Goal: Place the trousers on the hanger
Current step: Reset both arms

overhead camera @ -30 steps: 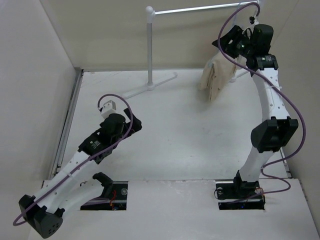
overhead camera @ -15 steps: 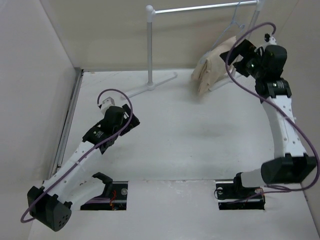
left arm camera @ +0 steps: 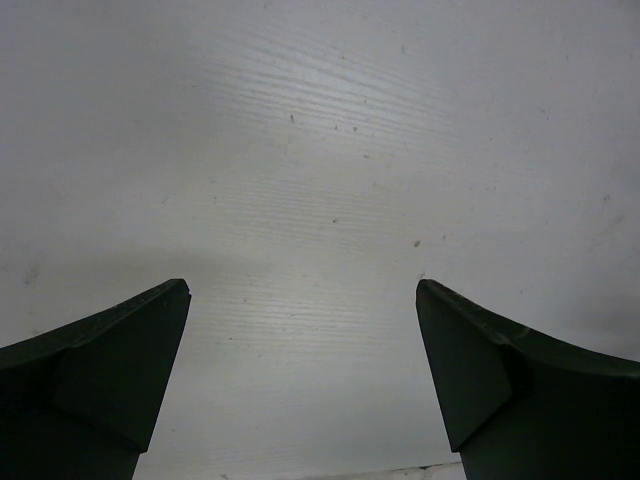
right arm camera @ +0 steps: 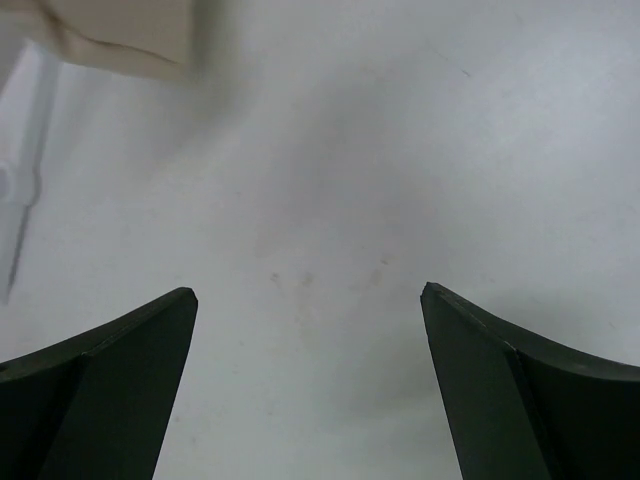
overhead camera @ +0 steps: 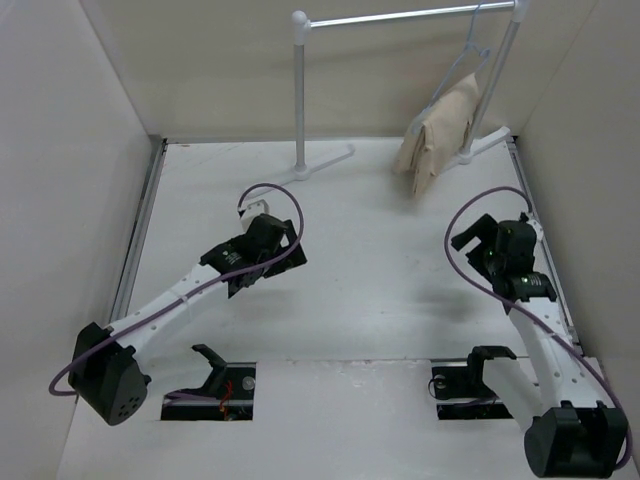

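The beige trousers (overhead camera: 438,135) hang folded over the thin pale hanger (overhead camera: 470,62), whose hook sits on the silver bar at the back right. A corner of the trousers shows at the top left of the right wrist view (right arm camera: 120,30). My right gripper (overhead camera: 466,238) is open and empty, low over the table, well in front of the trousers. In its wrist view it (right arm camera: 308,300) frames only bare table. My left gripper (overhead camera: 293,256) is open and empty over the table's middle left. Its wrist view (left arm camera: 302,290) shows only bare table.
The white garment rack stands at the back with its post (overhead camera: 299,90), silver bar (overhead camera: 400,15) and floor feet (overhead camera: 325,163). One white foot shows at the left edge of the right wrist view (right arm camera: 22,170). Walls close in the table (overhead camera: 370,290) on the left, back and right.
My right arm has pulled back from the rack toward the near right and come down low. The hanger with the trousers now hangs free on the bar. My left arm has reached further right.
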